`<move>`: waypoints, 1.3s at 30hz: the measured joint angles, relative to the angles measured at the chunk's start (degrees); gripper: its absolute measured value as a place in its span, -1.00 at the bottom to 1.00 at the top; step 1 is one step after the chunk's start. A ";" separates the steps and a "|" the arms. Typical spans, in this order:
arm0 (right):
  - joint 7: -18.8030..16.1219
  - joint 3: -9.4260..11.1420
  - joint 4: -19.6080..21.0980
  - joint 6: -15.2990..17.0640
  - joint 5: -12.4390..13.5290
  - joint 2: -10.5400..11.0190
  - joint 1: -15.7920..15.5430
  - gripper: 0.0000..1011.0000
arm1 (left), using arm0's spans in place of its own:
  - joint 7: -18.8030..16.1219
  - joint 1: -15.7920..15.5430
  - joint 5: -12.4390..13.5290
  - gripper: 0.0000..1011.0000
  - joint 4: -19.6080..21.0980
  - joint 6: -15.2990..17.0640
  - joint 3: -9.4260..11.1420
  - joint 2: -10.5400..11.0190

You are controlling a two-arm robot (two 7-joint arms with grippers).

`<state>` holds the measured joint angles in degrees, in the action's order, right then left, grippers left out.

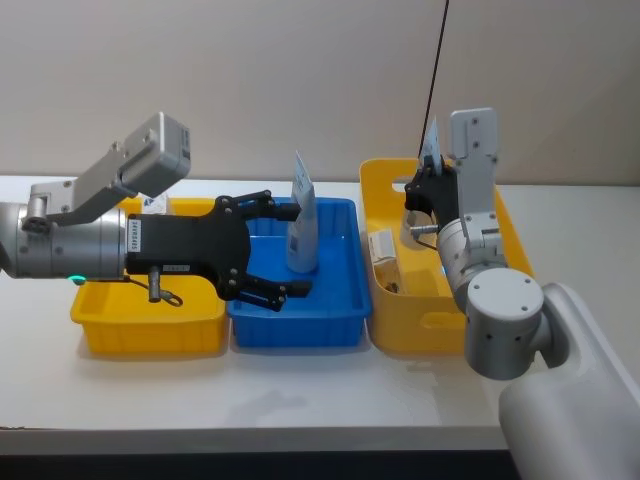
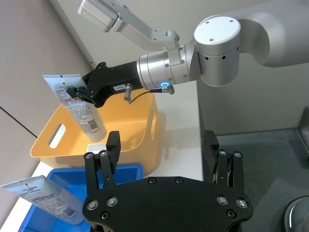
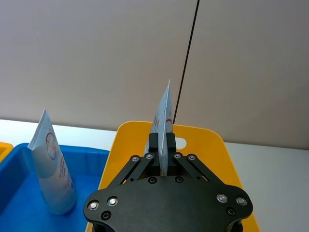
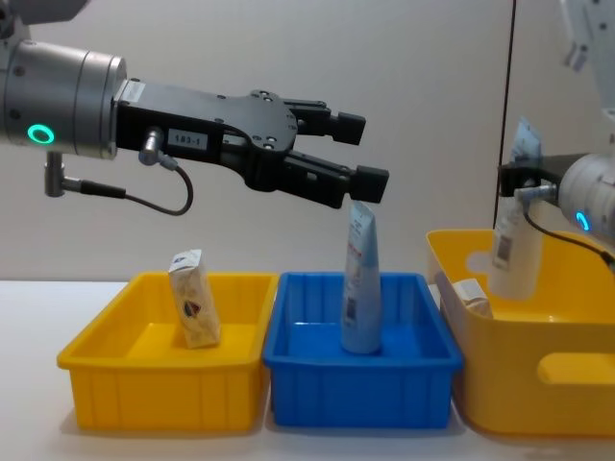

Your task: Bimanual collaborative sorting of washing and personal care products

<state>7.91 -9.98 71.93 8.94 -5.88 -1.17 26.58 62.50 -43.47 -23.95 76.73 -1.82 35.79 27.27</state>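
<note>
A pale-blue-and-white pouch [image 1: 303, 222] [image 4: 358, 279] [image 3: 50, 169] stands upright in the blue bin [image 1: 340, 320]. My left gripper [image 1: 292, 250] [image 4: 357, 152] [image 2: 161, 150] is open, its fingers apart close to the pouch's top and clear of it. My right gripper [image 1: 422, 188] [image 3: 163, 145] [image 2: 79, 92] is shut on a second pale-blue-and-white pouch [image 3: 164, 113] [image 2: 82, 108] [image 4: 509, 245], held upright over the tall yellow bin [image 1: 440, 320]. A small cream pack [image 4: 193, 298] leans in the low yellow bin [image 4: 154, 384].
The three bins stand side by side on the white table [image 1: 300, 390], low yellow on the left, blue in the middle, tall yellow on the right. Another pale pack [image 1: 383, 247] [image 4: 471, 291] lies inside the tall yellow bin. A wall rises behind.
</note>
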 joint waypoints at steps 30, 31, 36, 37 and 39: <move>0.13 1.98 -0.48 -1.83 -0.94 -0.97 0.51 0.79 | 0.00 0.00 0.00 0.98 0.00 0.00 0.00 0.00; -0.20 1.93 -0.11 -1.83 -0.86 -0.78 0.13 0.82 | 0.00 0.00 0.00 0.98 0.00 0.00 0.00 0.00; -3.34 1.58 3.62 -1.84 -0.15 0.25 -2.19 0.98 | 0.00 0.00 0.00 0.98 0.00 0.00 0.00 0.00; -3.67 1.52 4.12 -1.86 -0.08 0.42 -2.50 0.98 | 0.00 0.00 0.00 0.98 0.00 0.00 0.00 0.00; -5.29 1.33 5.84 -1.91 0.31 1.11 -3.74 0.98 | 0.00 0.00 0.00 0.98 0.00 0.00 0.00 0.00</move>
<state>2.62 -8.65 77.77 7.03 -5.57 -0.05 22.84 62.50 -43.48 -23.95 76.73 -1.82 35.79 27.27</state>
